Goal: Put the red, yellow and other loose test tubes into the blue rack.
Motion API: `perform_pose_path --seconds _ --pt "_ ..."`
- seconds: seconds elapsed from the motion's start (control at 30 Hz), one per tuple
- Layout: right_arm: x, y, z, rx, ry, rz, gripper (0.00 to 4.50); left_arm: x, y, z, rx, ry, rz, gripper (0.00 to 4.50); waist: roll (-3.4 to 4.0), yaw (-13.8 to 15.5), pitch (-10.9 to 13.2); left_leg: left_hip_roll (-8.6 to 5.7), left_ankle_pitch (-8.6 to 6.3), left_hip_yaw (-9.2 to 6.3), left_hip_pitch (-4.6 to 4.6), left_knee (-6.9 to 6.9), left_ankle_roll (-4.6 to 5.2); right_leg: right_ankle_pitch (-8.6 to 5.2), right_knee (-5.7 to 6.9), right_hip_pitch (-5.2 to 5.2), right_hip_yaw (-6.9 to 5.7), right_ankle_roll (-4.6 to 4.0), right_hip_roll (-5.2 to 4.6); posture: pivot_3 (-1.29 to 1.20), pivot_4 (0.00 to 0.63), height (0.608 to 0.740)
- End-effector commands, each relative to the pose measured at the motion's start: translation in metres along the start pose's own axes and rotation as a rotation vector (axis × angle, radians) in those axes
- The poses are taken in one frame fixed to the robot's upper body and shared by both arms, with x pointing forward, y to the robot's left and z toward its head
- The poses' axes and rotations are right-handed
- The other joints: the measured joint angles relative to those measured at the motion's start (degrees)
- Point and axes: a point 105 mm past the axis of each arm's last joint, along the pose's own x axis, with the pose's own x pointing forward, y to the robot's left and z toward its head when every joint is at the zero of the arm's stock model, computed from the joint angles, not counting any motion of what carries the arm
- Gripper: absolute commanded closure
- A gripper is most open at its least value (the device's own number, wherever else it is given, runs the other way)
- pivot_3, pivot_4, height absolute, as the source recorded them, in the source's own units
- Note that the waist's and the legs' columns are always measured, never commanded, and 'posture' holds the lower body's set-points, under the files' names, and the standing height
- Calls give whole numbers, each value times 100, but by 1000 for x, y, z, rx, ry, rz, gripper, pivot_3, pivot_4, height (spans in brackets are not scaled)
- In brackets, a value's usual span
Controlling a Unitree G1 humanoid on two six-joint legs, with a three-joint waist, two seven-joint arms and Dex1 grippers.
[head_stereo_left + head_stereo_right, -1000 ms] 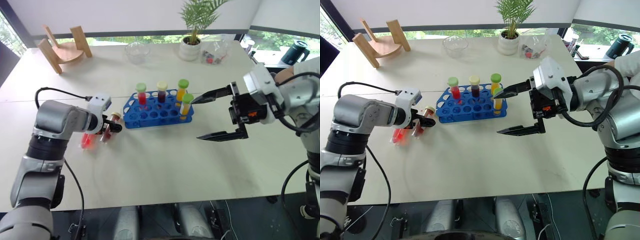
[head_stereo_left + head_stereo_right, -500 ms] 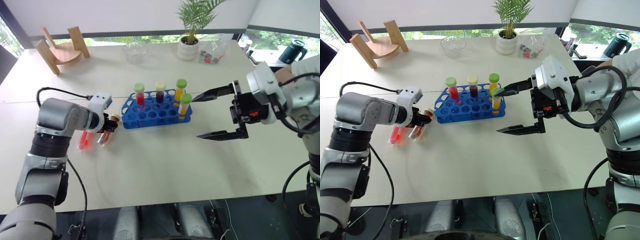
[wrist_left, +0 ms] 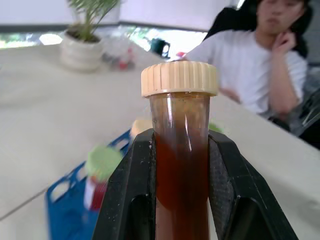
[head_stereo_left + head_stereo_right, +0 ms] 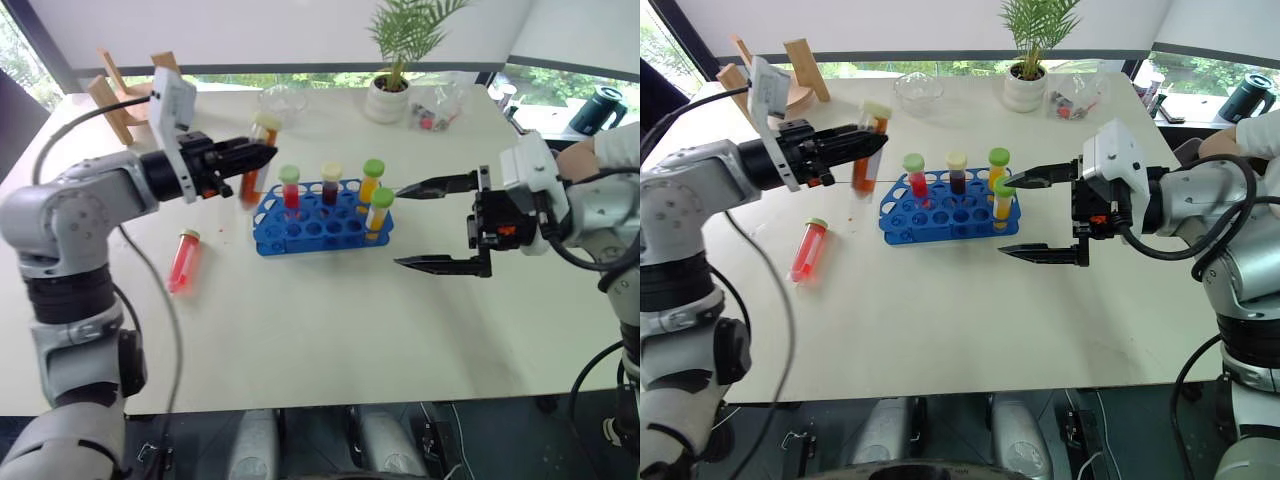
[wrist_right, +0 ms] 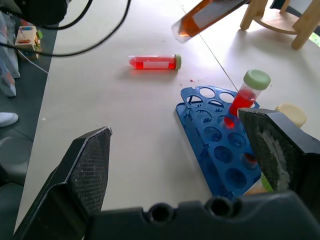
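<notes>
Above the near-left corner of the bright blue plastic rack with round holes, the left hand is clenched on a clear plastic tube of dark brown-red liquid with a cream cap — held roughly upright, off the pale counter. Four capped tubes stand in the rack. A clear tube of red liquid with a green cap lies on the counter, left of the rack. Right of the rack, the right hand hangs released — fingers wide apart, grasping nothing.
</notes>
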Motion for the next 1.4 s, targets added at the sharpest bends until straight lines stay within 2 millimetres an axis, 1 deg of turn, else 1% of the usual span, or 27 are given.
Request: perform_pose_path --seconds 0.03,0.07,0.13,0.17,0.3,0.37,0.43,0.7,1.07,1.2,1.4 --pt "-3 1 14 -62 -18 -32 0 20 -11 -14 74 -183 -38 3723 2 7 -1 0 0 0 1 2 0 0 0 3 0 0 0 0 150 740" --pt "-3 2 14 -64 -17 -37 0 26 -13 -26 107 -214 -41 3723 2 12 -1 0 -2 0 3 3 3 0 -1 6 0 0 0 0 150 740" --pt "-3 2 15 -61 -18 -48 0 32 -14 -54 195 -196 -39 3723 1 -15 -1 1 -4 0 7 5 7 0 -1 11 1 0 3 0 150 740" --pt "-3 2 15 -63 -15 -52 0 35 -14 -62 210 -198 -38 3723 1 -21 -1 1 -6 0 8 6 10 1 -1 10 2 -1 5 0 150 740" --pt "-3 4 16 -62 -14 -62 0 43 -9 -82 233 -231 5 3723 1 -2 -1 2 -8 -2 8 12 14 1 0 10 2 -1 8 0 150 740" --pt "-3 5 16 -60 -14 -66 0 46 -6 -88 255 -245 24 3723 1 6 -1 1 -12 -1 7 20 21 1 -2 17 2 -1 6 0 150 740" --pt "-3 5 16 -59 -14 -69 0 48 -7 -92 280 -254 20 3723 1 8 -1 0 -14 -2 8 25 24 1 -6 23 2 1 6 0 150 740" --pt "-2 6 16 -58 -14 -79 0 60 -11 -110 263 -285 -10 3723 1 10 -1 0 -17 -4 7 25 30 3 -8 23 0 4 7 0 150 740" --pt "-2 10 18 -53 -16 -92 0 75 -2 -118 275 -293 1 3723 1 10 0 0 -19 -5 8 25 34 3 -9 24 0 5 9 0 150 740" --pt "-3 11 18 -51 -14 -98 0 77 1 -123 272 -284 10 3723 1 8 0 0 -20 -5 8 25 36 2 -9 24 0 5 9 0 150 740" --pt "-4 13 18 -47 -8 -105 0 80 1 -128 253 -298 13 3723 1 8 0 0 -21 -5 8 25 37 2 -10 25 0 5 9 0 150 740"
